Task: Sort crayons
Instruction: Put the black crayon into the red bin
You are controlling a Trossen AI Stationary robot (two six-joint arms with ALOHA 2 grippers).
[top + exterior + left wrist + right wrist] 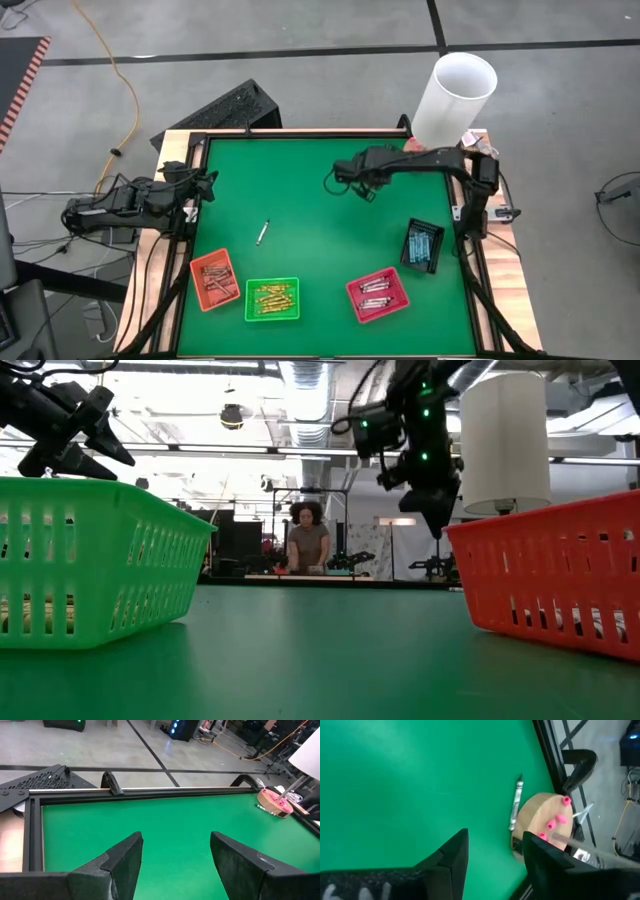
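Observation:
A silvery crayon lies flat on the green mat, left of the middle. A second silvery crayon lies beside a wooden disc at the far right corner. More crayons lie in the trays: reddish-brown in the orange tray, yellow in the green tray, silvery in the red tray, light blue in the black tray. My right gripper hangs open and empty above the far middle of the mat. My left gripper waits open and empty at the left edge.
A white cylinder stands at the far right corner beside the disc with pink pegs. A black frame runs round the mat. The orange, green and red trays line the near side; the black tray sits further back, by the right edge. A person stands in the room behind.

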